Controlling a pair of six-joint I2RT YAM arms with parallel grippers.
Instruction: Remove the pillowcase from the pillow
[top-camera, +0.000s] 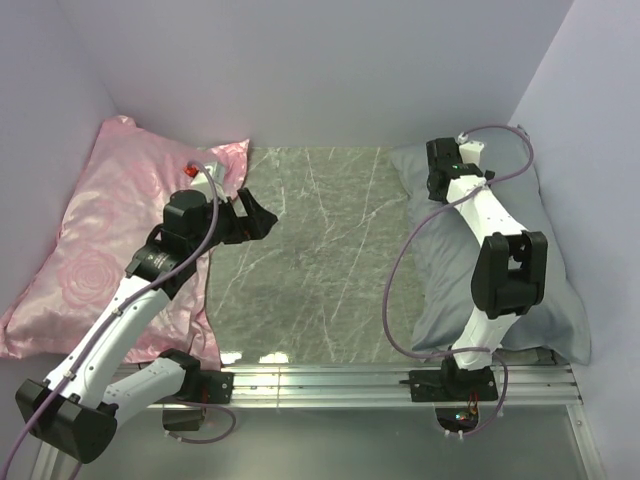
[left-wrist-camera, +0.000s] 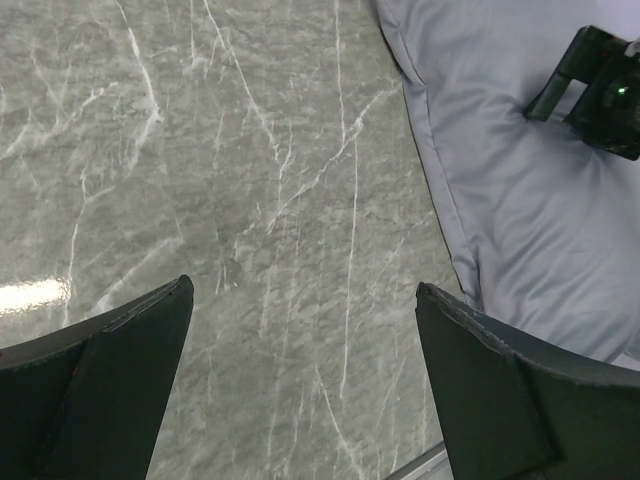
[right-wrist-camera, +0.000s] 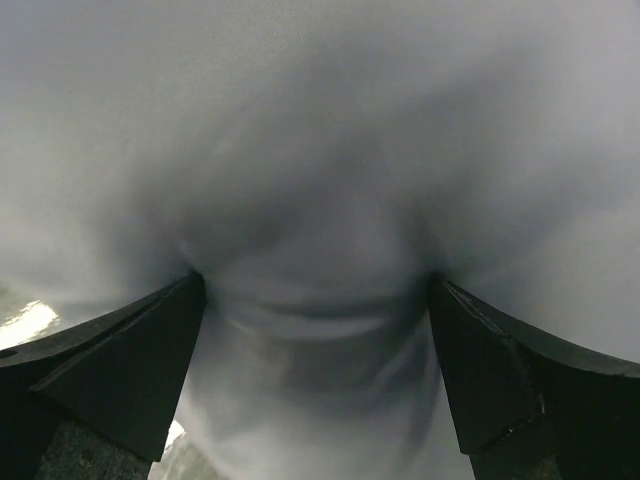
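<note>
A pink rose-patterned pillow (top-camera: 95, 250) (shiny, satin-like) is lying on the left side of the grey-green marbled tabletop (top-camera: 310, 270); a metal rail (top-camera: 340, 380) is running along its near edge.

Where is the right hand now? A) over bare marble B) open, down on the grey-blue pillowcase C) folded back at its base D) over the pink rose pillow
B: the right wrist view shows the grey-blue pillowcase filling the gap of the open right hand.

Marble table (top-camera: 300, 250): pink pillow (top-camera: 90, 250) left, pillowcase (top-camera: 560, 310) right
</note>
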